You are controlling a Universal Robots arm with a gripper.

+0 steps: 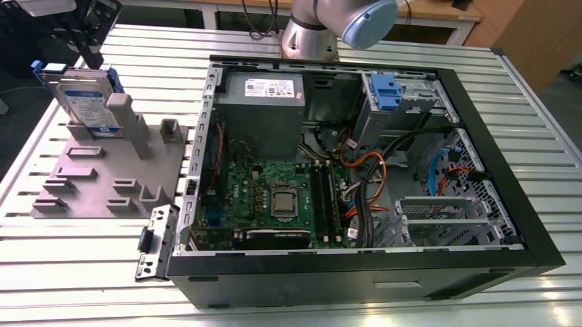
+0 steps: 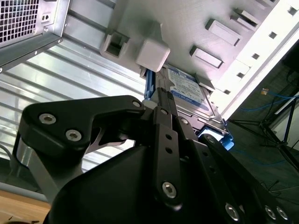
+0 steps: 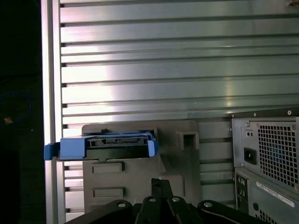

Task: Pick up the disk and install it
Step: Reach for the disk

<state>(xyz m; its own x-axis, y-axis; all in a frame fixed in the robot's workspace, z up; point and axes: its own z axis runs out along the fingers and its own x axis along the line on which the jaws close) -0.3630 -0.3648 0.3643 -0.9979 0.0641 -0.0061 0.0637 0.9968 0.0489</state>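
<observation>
The disk (image 1: 86,102) stands on edge in a grey slotted fixture (image 1: 100,184), left of the open computer case in the exterior view. It is silver-grey with a white and blue label and blue side rails. My gripper (image 1: 91,60) hangs just above the disk's top edge, apart from it, with its fingers together and nothing between them. In the first wrist view the disk (image 3: 107,144) shows edge-on in its blue frame, a short way off the fingertips (image 3: 156,185). The second wrist view shows the disk's label face (image 2: 189,91) just beyond the gripper (image 2: 161,95).
The open black computer case (image 1: 364,272) lies on the slatted aluminium table (image 1: 91,259), with a grey power-supply box (image 1: 264,92) and a blue latch on a metal cage (image 1: 386,92) at its far end. The arm's base (image 1: 309,34) stands behind the case. The case's vented rear (image 3: 266,154) is beside the fixture (image 3: 182,158).
</observation>
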